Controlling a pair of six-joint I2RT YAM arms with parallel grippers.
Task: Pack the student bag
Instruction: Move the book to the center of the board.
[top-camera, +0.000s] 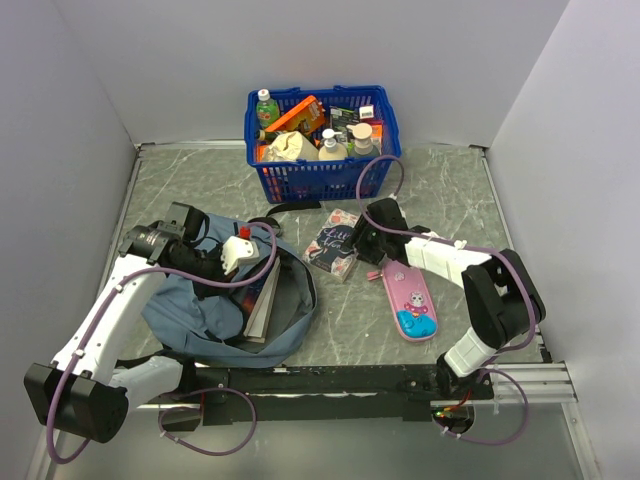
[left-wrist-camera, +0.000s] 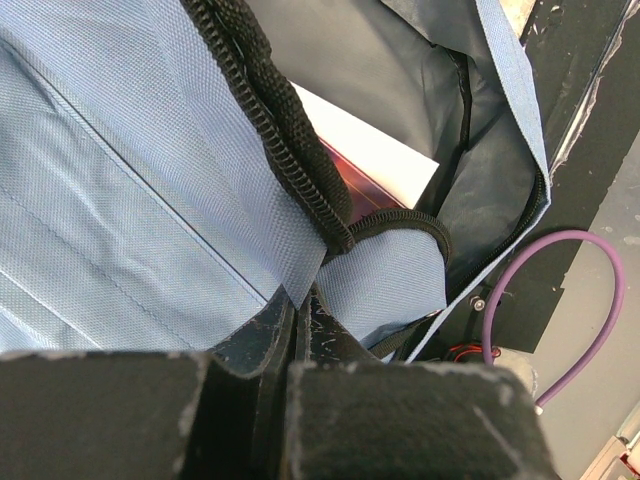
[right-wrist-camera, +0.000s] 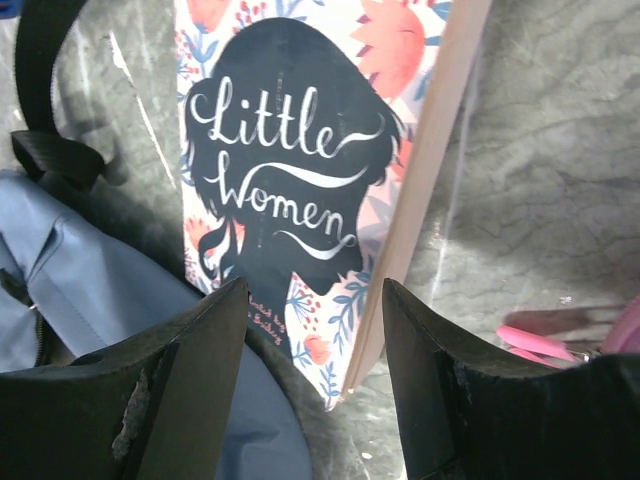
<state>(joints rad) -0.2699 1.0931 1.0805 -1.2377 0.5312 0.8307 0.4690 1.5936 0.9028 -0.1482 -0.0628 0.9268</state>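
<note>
The student bag (top-camera: 205, 305), grey-blue fabric, lies open at the left of the table with a book (top-camera: 262, 300) standing in its mouth. My left gripper (top-camera: 218, 264) is shut on a fold of the student bag's fabric (left-wrist-camera: 180, 200) beside the black zip (left-wrist-camera: 290, 150); a white and red book (left-wrist-camera: 375, 160) shows inside. A "Little Women" book (right-wrist-camera: 290, 150) lies flat by the bag (right-wrist-camera: 90, 290). My right gripper (right-wrist-camera: 315, 300) is open, one finger over the book's cover and the other by its right edge.
A blue plastic basket (top-camera: 375, 168) with bottles and packets stands at the back. A pink pencil case (top-camera: 410, 305) lies right of the book (top-camera: 335, 245), its edge in the right wrist view (right-wrist-camera: 600, 335). A black strap end (right-wrist-camera: 45, 155) lies left of the book.
</note>
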